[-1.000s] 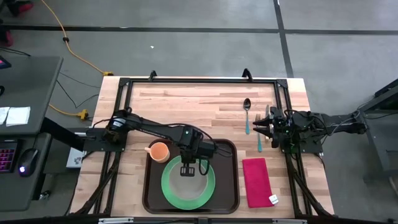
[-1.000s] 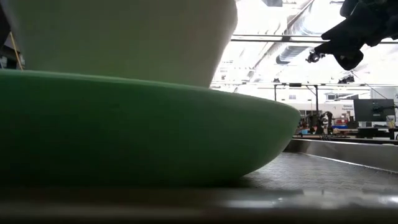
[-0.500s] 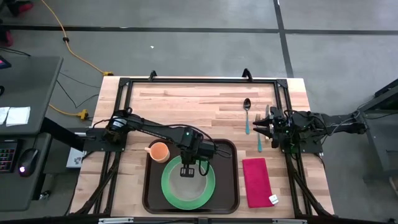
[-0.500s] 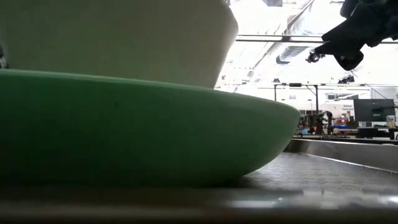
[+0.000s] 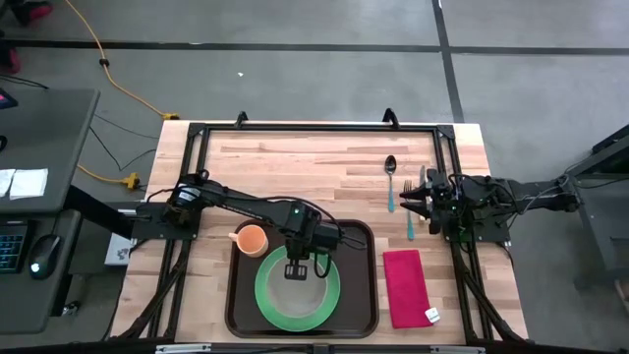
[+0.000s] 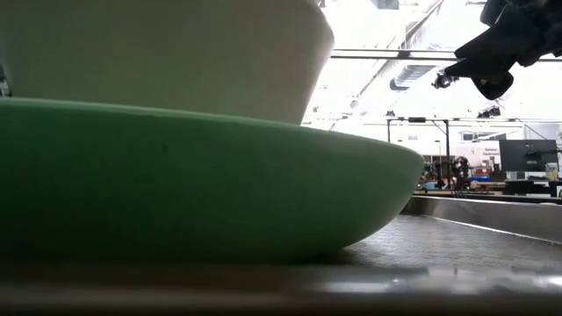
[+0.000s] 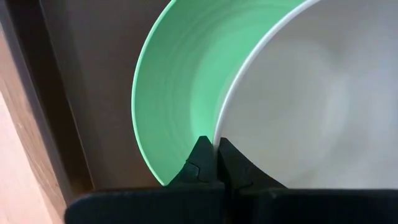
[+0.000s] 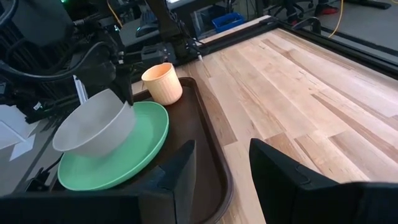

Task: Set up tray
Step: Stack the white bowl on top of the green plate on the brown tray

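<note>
The dark brown tray [image 5: 359, 295] lies at the table's near middle. On it rests a green plate [image 5: 265, 295] with a pale grey bowl [image 8: 93, 132] on top; the bowl is tilted in the right wrist view. An orange cup [image 5: 252, 239] stands at the tray's far left corner. My left gripper [image 5: 297, 267] reaches down over the plate and is shut on the bowl. My right gripper [image 8: 221, 165] is open and waits near the table's right edge, by the cutlery. My left gripper pinches the bowl's rim [image 7: 219, 132] on its far side, one finger [image 7: 199, 158] outside the wall and the other inside. The fingers come from above, pointing down. The bowl sits tilted in the hold, its underside on the green plate [image 6: 263, 175].
A red napkin [image 5: 404, 287] lies on the wood right of the tray. A teal-handled spoon [image 5: 390, 182] and fork [image 5: 410, 214] and a knife [image 5: 423, 182] lie near the right gripper. Bare wood stretches across the table's far half [image 5: 295, 162].
</note>
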Controlling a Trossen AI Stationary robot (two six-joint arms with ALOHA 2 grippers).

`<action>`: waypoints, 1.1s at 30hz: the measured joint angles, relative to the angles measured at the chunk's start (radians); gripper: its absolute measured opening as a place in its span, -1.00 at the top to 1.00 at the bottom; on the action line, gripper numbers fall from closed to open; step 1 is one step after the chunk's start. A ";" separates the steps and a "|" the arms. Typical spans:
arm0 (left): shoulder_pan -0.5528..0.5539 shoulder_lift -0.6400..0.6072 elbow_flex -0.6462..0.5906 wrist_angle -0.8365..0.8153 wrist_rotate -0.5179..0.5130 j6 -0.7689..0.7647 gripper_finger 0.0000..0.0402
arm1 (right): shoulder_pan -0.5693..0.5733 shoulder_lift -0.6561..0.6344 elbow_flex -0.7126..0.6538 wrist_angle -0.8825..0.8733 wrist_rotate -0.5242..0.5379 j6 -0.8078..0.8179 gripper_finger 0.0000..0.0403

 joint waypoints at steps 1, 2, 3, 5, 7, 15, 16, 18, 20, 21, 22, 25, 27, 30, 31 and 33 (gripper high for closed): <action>0.000 0.000 0.000 0.000 0.000 0.004 0.94 | 0.000 0.000 0.000 0.000 -0.002 0.000 0.36; 0.000 0.000 0.000 0.000 -0.002 0.005 0.94 | 0.000 0.000 0.000 0.000 -0.003 0.000 0.36; 0.001 0.000 0.000 0.000 -0.006 0.005 0.94 | 0.000 0.000 0.000 0.000 -0.003 0.000 0.36; 0.001 0.000 0.000 0.000 -0.014 0.005 0.94 | 0.000 0.000 0.000 0.000 -0.003 0.000 0.36; 0.001 0.000 0.000 -0.001 -0.015 0.006 0.94 | 0.000 0.000 0.000 0.000 -0.005 0.000 0.36; 0.001 0.002 -0.086 0.050 0.026 -0.021 0.94 | 0.000 0.000 0.000 0.000 -0.010 0.000 0.36; -0.001 0.002 -0.094 0.051 0.027 -0.028 0.94 | 0.000 0.000 0.000 -0.001 -0.010 0.000 0.36; -0.001 0.002 -0.103 0.056 0.021 -0.038 0.94 | 0.000 0.000 0.000 -0.005 -0.010 0.000 0.36; 0.001 0.002 -0.105 0.067 0.008 -0.038 0.94 | 0.000 0.000 0.000 -0.005 -0.010 0.000 0.36; 0.001 0.002 -0.105 0.078 0.001 -0.038 0.94 | 0.000 0.000 0.000 -0.005 -0.010 0.000 0.36; 0.001 0.001 -0.105 0.090 -0.001 -0.034 0.94 | 0.000 0.000 0.000 -0.004 -0.010 0.000 0.36; 0.001 0.001 -0.105 0.093 -0.005 -0.015 0.94 | 0.000 0.000 0.000 -0.004 -0.010 0.005 0.36; 0.001 0.001 -0.110 0.110 -0.005 -0.011 0.94 | 0.000 0.000 0.000 -0.004 -0.010 0.009 0.36; 0.001 0.001 -0.140 0.118 0.003 -0.015 0.94 | 0.000 0.000 0.000 -0.004 -0.010 0.016 0.36; 0.001 0.001 -0.144 0.118 0.006 -0.016 0.94 | 0.000 0.000 0.000 -0.004 -0.010 0.016 0.36; 0.001 0.000 -0.147 0.122 0.020 -0.011 0.94 | 0.000 0.000 0.000 -0.004 -0.010 0.016 0.36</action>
